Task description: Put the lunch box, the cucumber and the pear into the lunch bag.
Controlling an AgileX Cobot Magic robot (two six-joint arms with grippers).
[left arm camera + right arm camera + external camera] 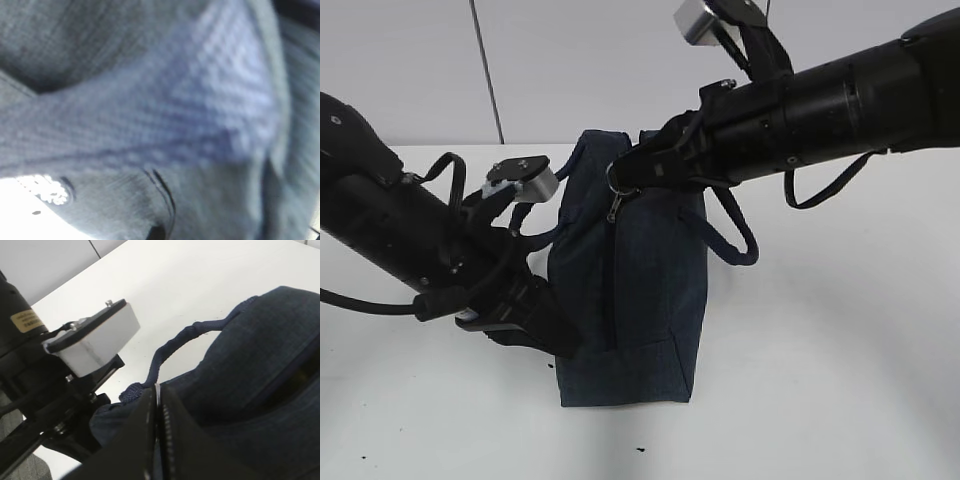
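Note:
The dark navy lunch bag (640, 270) stands upright mid-table. My right gripper (625, 176) reaches in from the right and is shut on the metal ring pull (617, 182) at the bag's top; a thin pale sliver shows between its fingers (158, 392). My left gripper (563, 345) is pressed low against the bag's left side, shut on its fabric. The left wrist view is filled with blurred bag cloth (175, 100). The lunch box, the cucumber and the pear are out of view.
The white table (820, 380) spreads around the bag, with a pale wall behind. One loop handle (740, 235) hangs off the bag's right side, another (170, 347) hangs off its left side. The left arm's camera block (95, 340) sits close by.

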